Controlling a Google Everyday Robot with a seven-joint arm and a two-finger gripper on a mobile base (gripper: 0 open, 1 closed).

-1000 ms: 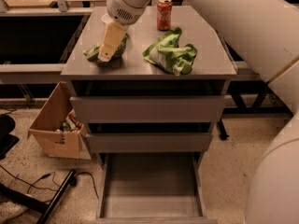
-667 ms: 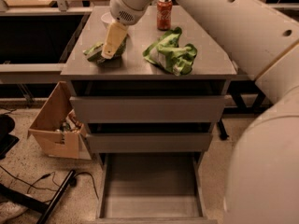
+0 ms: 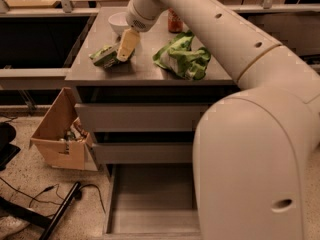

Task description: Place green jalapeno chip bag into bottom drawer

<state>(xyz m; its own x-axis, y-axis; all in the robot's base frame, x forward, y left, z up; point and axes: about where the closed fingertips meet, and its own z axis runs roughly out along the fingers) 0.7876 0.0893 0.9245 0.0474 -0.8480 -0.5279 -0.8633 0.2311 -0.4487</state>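
Your small dark-green foil chip bag [image 3: 102,57] lies on the desk [image 3: 145,72], tool [image 3: 127,45] at its right end; grey metal bottom drawer [image 3: 150,204] stands open.

Claw [image 3: 126,46] at jalapeno chip bag [image 3: 104,56] on cabinet top's [image 3: 145,70] left, second bag [image 3: 182,59] right, bottom drawer [image 3: 150,196] below.

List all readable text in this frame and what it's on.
None legible.
green jalapeno chip bag, by the gripper on the cabinet top: label print unreadable.
red can: markings unreadable.
lime-green bag: no readable print.
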